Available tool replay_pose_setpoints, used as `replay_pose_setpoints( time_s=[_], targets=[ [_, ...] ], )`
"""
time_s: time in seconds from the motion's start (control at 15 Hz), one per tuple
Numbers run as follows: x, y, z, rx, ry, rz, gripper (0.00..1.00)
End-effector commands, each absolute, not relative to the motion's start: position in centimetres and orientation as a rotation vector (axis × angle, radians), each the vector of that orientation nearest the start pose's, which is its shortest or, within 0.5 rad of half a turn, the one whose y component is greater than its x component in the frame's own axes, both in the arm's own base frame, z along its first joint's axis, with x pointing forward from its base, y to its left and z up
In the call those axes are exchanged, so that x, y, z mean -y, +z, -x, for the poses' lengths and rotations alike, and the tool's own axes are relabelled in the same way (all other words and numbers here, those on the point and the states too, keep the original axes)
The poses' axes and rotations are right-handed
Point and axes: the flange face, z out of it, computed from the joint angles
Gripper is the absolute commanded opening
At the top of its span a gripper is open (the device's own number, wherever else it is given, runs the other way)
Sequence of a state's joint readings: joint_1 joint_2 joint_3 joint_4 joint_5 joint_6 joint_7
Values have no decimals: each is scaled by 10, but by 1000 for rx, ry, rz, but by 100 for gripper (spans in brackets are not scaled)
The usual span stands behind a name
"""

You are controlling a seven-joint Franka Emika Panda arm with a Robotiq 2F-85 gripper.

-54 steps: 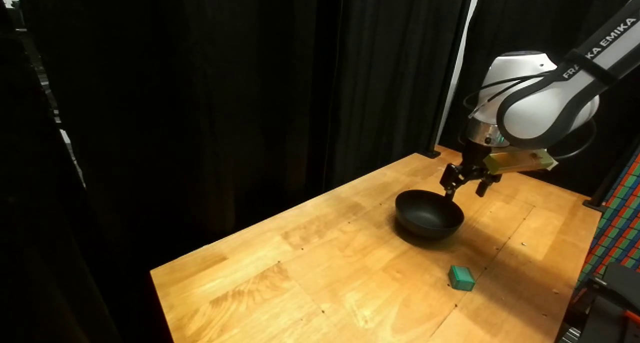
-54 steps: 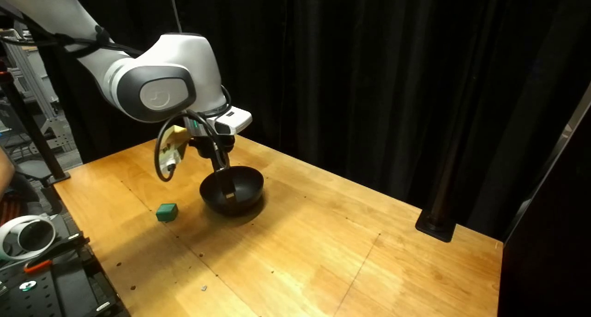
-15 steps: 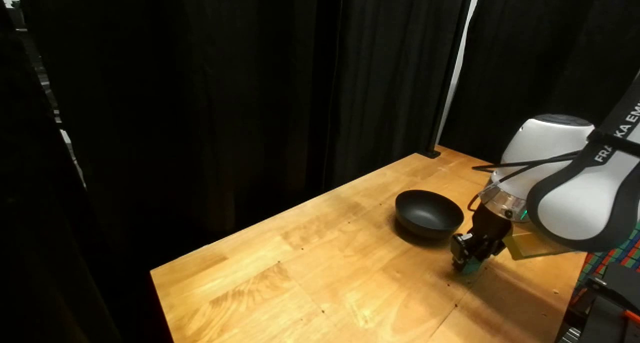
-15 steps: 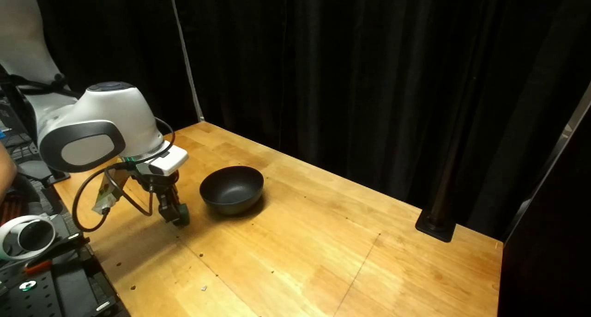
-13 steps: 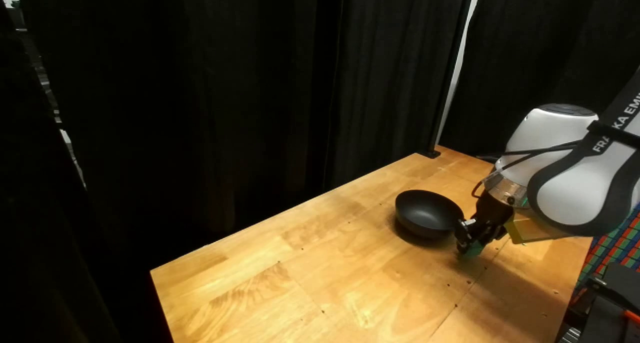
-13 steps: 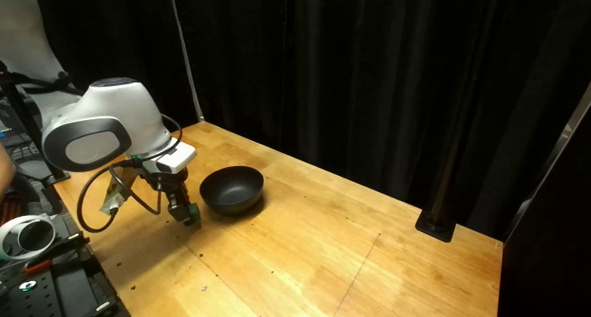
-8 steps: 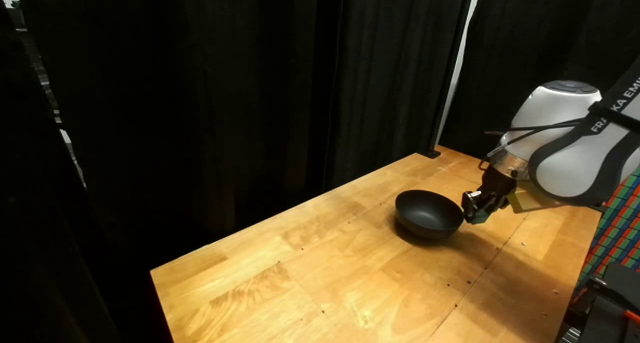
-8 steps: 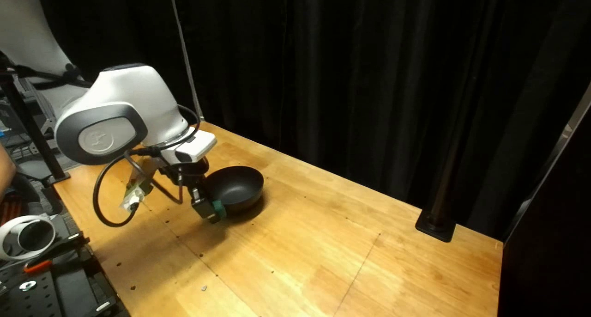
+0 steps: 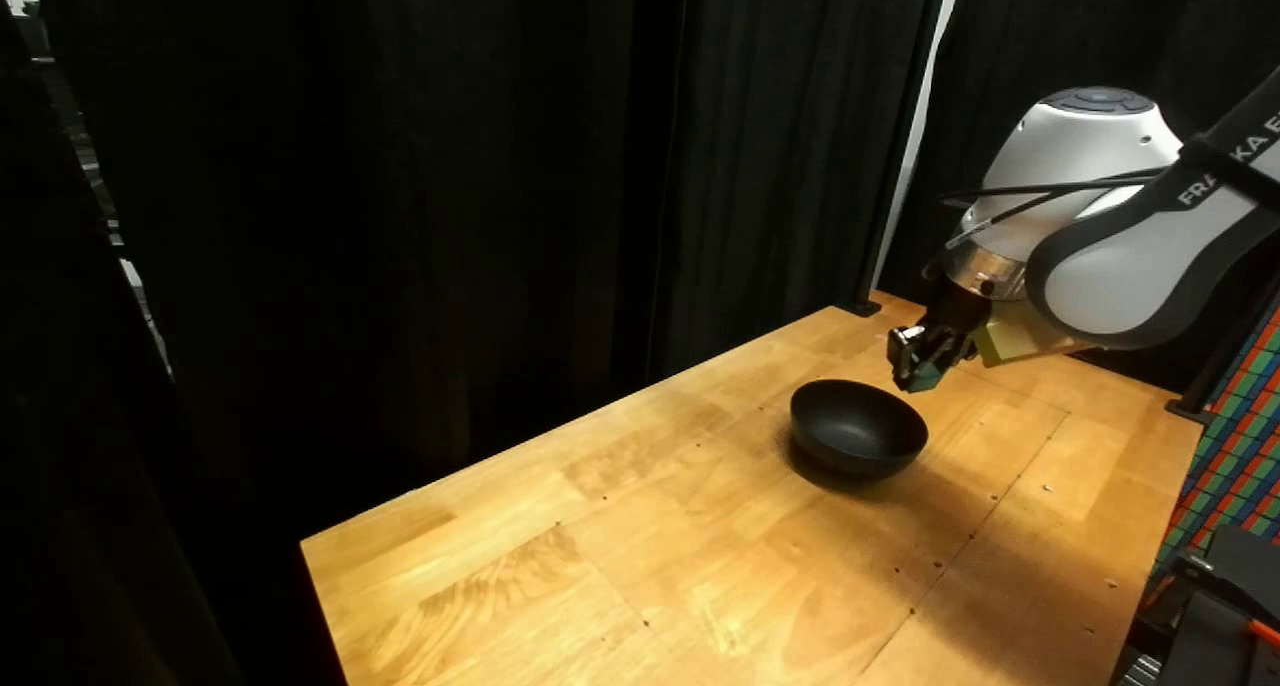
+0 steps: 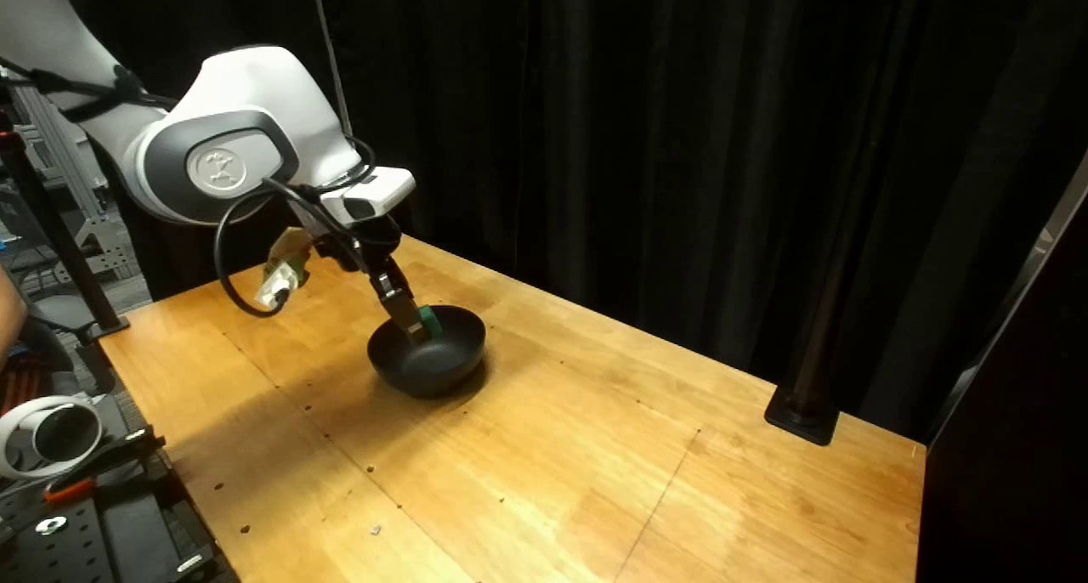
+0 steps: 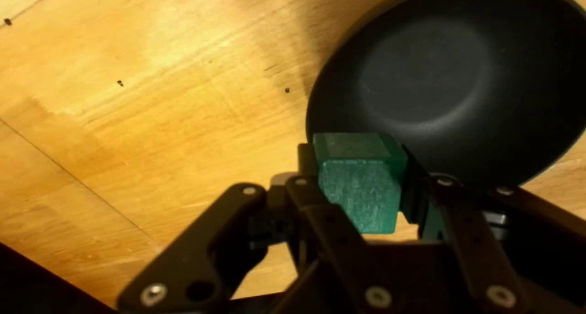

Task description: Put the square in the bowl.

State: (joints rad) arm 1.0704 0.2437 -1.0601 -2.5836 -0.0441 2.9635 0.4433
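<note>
Tool (image 11: 359, 183) clamped on a teal-green block (image 11: 358, 197), gripping it by two opposite sides; the block hangs in the air above the wooden tabletop (image 9: 600, 566), close to the rim of a round black bowl (image 9: 858, 434) that stands upright there; in the wrist view the block covers a short stretch of that rim, the bowl's hollow spreading to the far right; in an exterior view the block (image 9: 926, 377) shows just past the bowl's far right rim; in an exterior view the block (image 10: 431, 321) shows against the far side of the hollow; whether it is over the hollow or just outside the rim is unclear; in an exterior view the Franka Emika arm (image 9: 1120, 266) extends from the right, the tool slanting down to the left; in an exterior view a black cable (image 10: 218, 256) loops left of the tool, and a black post (image 10: 803, 417) stands on the tabletop's far edge, to the right; black curtains (image 9: 500, 216) hang beyond the tabletop in both exterior views.
</note>
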Motion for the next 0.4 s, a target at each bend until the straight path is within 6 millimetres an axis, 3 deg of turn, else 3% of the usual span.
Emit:
replay_pose_setpoints(
  time_s=[0.0, 0.13, 0.33],
  targets=[
    [-16, 259, -476, -576, -410, 3198, 68],
    [-21, 265, -475, -571, -353, 3174, 75],
    [-11, 280, -474, -570, -304, 3111, 98]
  ],
)
